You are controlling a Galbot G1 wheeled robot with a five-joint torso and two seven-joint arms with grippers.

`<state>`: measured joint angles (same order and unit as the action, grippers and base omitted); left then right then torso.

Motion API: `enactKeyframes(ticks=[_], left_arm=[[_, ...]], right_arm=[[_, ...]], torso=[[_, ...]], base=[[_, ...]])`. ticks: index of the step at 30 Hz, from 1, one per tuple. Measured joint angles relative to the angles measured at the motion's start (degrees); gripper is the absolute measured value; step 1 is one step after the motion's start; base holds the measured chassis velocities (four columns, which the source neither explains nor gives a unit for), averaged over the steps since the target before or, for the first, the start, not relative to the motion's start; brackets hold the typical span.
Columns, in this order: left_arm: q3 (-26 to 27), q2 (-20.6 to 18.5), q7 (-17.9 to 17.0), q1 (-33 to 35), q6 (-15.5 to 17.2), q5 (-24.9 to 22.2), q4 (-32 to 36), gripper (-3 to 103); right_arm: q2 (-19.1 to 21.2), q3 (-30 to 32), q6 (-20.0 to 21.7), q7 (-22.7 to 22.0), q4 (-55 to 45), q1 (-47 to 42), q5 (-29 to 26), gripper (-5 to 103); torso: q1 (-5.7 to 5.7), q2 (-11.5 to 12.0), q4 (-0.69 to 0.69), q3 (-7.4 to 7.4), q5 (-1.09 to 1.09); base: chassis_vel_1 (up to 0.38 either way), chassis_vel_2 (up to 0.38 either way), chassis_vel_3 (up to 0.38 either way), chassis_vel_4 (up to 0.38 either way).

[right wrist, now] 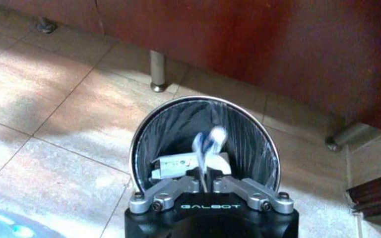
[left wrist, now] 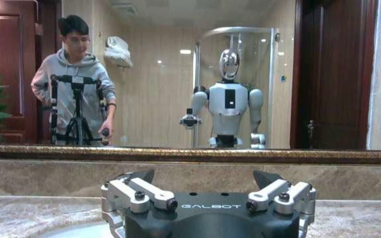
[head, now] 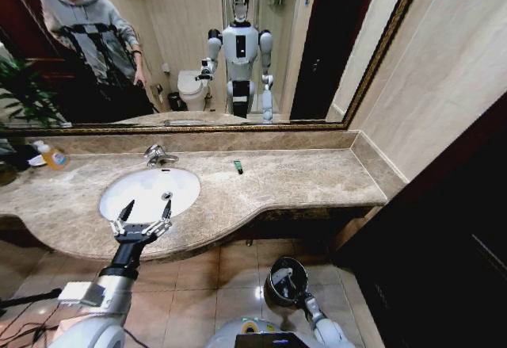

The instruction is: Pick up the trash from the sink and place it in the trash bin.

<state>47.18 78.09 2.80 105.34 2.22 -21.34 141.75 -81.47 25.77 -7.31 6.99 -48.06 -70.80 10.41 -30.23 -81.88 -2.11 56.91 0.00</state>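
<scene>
The piece of trash (right wrist: 206,144) I have in hand is a white wrapper with blue print, pinched between the fingers of my right gripper (right wrist: 207,184), which are closed on its lower end. I hold it right over the mouth of the trash bin (right wrist: 177,111) so that it should fall inside the dark liner when let go. More white litter (right wrist: 177,166) already lies at the bottom of the bin. The bin stands on the tiled floor, below the front edge of the counter and towards its right end, and in the head view my right gripper (head: 295,287) covers part of its rim (head: 277,267).

One small dark green packet (head: 238,167) lies on the counter (head: 317,181) near its back edge, right of the faucet (head: 156,155) and well apart from the sink (head: 181,185). What I can see of the basin looks bare, but my left gripper (head: 142,215) hangs over its front rim with fingers spread wide and empty, and hides that part of it. I judge it waits there ready for the next pick. A bottle of orange liquid (head: 52,156) stands near the counter's back left corner; it is not trash. The left end of the counter is cut off.
</scene>
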Motion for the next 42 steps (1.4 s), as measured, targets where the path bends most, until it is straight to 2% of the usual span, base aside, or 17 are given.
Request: enactKeyframes(ticks=[3, 4, 6, 7, 10, 11, 12, 15, 19, 21, 23, 29, 34, 37, 42], left_arm=[[0.00, 0.00, 0.00, 0.00, 0.00, 0.00, 0.00, 100], [0.00, 0.00, 0.00, 0.00, 0.00, 0.00, 0.00, 100], [0.00, 0.00, 0.00, 0.00, 0.00, 0.00, 0.00, 100], [0.00, 0.00, 0.00, 0.00, 0.00, 0.00, 0.00, 100], [0.00, 0.00, 0.00, 0.00, 0.00, 0.00, 0.00, 100], [0.00, 0.00, 0.00, 0.00, 0.00, 0.00, 0.00, 100], [0.00, 0.00, 0.00, 0.00, 0.00, 0.00, 0.00, 100], [0.00, 0.00, 0.00, 0.00, 0.00, 0.00, 0.00, 100], [0.00, 0.00, 0.00, 0.00, 0.00, 0.00, 0.00, 100], [0.00, 0.00, 0.00, 0.00, 0.00, 0.00, 0.00, 100], [0.00, 0.00, 0.00, 0.00, 0.00, 0.00, 0.00, 100], [0.00, 0.00, 0.00, 0.00, 0.00, 0.00, 0.00, 100], [0.00, 0.00, 0.00, 0.00, 0.00, 0.00, 0.00, 100], [0.00, 0.00, 0.00, 0.00, 0.00, 0.00, 0.00, 100], [0.00, 0.00, 0.00, 0.00, 0.00, 0.00, 0.00, 100]], right_arm=[[-0.02, -0.07, -0.01, -0.07, 0.58, 0.83, 0.29, 19], [-0.02, -0.07, -0.01, -0.07, 0.58, 0.83, 0.29, 19], [0.05, -0.12, -0.01, -0.08, 0.60, 0.96, 0.43, 30], [0.05, -0.12, -0.01, -0.08, 0.60, 0.96, 0.43, 30], [0.16, -0.13, -0.16, -0.09, 0.18, 0.49, 0.63, 52], [0.16, -0.13, -0.16, -0.09, 0.18, 0.49, 0.63, 52], [0.14, -0.11, -0.17, -0.09, -0.22, 0.23, 0.67, 59], [0.12, -0.11, -0.17, -0.09, -1.06, -0.29, 0.78, 64], [0.04, -0.08, -0.03, -0.10, -2.70, -1.37, 0.94, 86], [0.01, -0.06, -0.02, -0.10, -3.01, -1.59, 0.96, 86], [-0.11, -0.01, 0.01, -0.13, -3.49, -2.03, 1.09, 96], [-0.19, 0.06, 0.02, -0.46, -4.51, -2.79, 1.24, 100], [-0.60, 0.23, -0.62, -4.06, -4.73, -2.92, 2.02, 100], [-0.56, 0.38, -0.74, -4.52, -6.51, -3.74, 1.06, 100], [0.51, 1.07, 0.38, -4.53, -17.53, -8.30, -3.49, 100]], torso=[[0.00, 0.00, 0.00, 0.00, -0.01], [0.00, 0.00, 0.00, 0.00, -0.01], [0.00, 0.00, -0.01, 0.00, 0.00], [0.00, 0.00, -0.01, 0.00, 0.00], [0.00, 0.00, 0.00, 0.00, 0.00], [0.00, 0.00, 0.00, 0.00, 0.00], [0.00, 0.00, 0.00, 0.00, 0.00], [0.00, 0.00, 0.00, 0.00, 0.00], [0.00, 0.00, 0.00, -0.01, 0.00], [0.00, 0.00, 0.00, -0.01, -0.01], [0.00, 0.00, 0.00, -0.01, -0.01], [0.00, 0.00, 0.00, -0.01, -0.01], [0.00, 0.00, -0.01, -0.01, 0.01], [0.00, 0.00, -0.01, 0.00, 0.00], [0.00, 0.00, 0.00, -0.01, -0.01]], base=[[0.000, 0.000, 0.000, 0.000], [0.000, 0.000, 0.000, 0.000], [0.000, 0.000, 0.000, 0.000], [0.000, 0.000, 0.000, 0.000], [0.000, 0.000, 0.000, 0.000], [0.000, 0.000, 0.000, 0.000], [0.000, 0.000, 0.000, 0.000], [0.000, 0.000, 0.000, 0.000], [0.000, 0.000, 0.000, 0.000], [0.000, 0.000, 0.000, 0.000], [0.000, 0.000, 0.000, 0.000], [0.000, 0.000, 0.000, 0.000], [0.000, 0.000, 0.000, 0.000], [0.000, 0.000, 0.000, 0.000], [0.000, 0.000, 0.000, 0.000]])
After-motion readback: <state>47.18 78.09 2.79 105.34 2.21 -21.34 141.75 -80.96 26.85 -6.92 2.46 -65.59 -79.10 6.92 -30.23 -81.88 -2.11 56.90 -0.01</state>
